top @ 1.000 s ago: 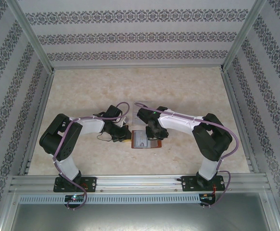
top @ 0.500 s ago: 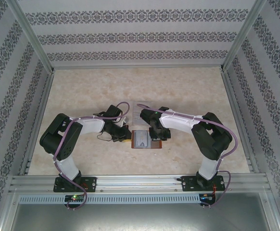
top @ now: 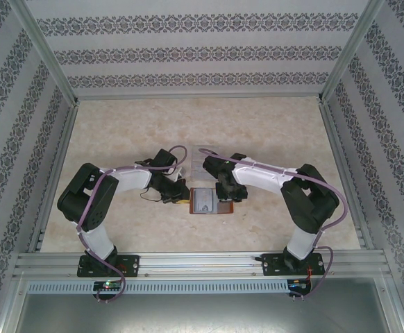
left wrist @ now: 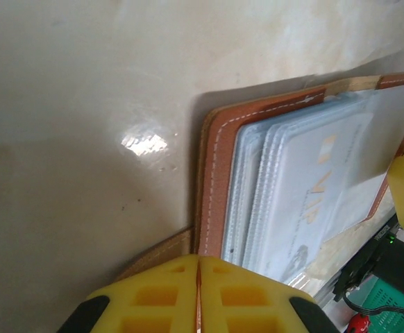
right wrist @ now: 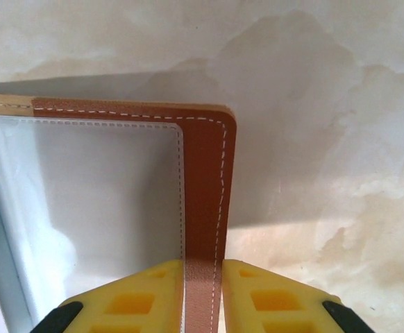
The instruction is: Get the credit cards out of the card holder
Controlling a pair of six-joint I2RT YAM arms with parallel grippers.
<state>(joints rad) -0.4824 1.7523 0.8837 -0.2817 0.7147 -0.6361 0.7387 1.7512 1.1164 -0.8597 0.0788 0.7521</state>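
Note:
The card holder (top: 223, 207) lies open on the marble tabletop between the two arms, reddish-brown leather with white stitching. In the left wrist view its cover (left wrist: 216, 173) frames a stack of bluish sleeves, and a pale credit card (left wrist: 313, 201) with faint gold print sits in the top one. My left gripper (left wrist: 198, 260) is shut on the holder's left edge, beside the tan tab strap (left wrist: 157, 253). My right gripper (right wrist: 202, 262) is partly open at the stitched right border of the card holder (right wrist: 205, 180), next to a clear sleeve (right wrist: 98, 201). From above, left gripper (top: 181, 199) and right gripper (top: 228, 196) flank the holder.
A clear plastic tray (top: 202, 154) lies just behind the grippers. Patterned walls and metal rails (top: 188, 262) enclose the table. The wide tabletop (top: 202, 121) stretches behind. Part of the right arm (left wrist: 389, 270) shows at the left wrist view's lower right.
The right gripper has shifted slightly to the right along the holder's right leaf. The left arm and the holder have barely moved.

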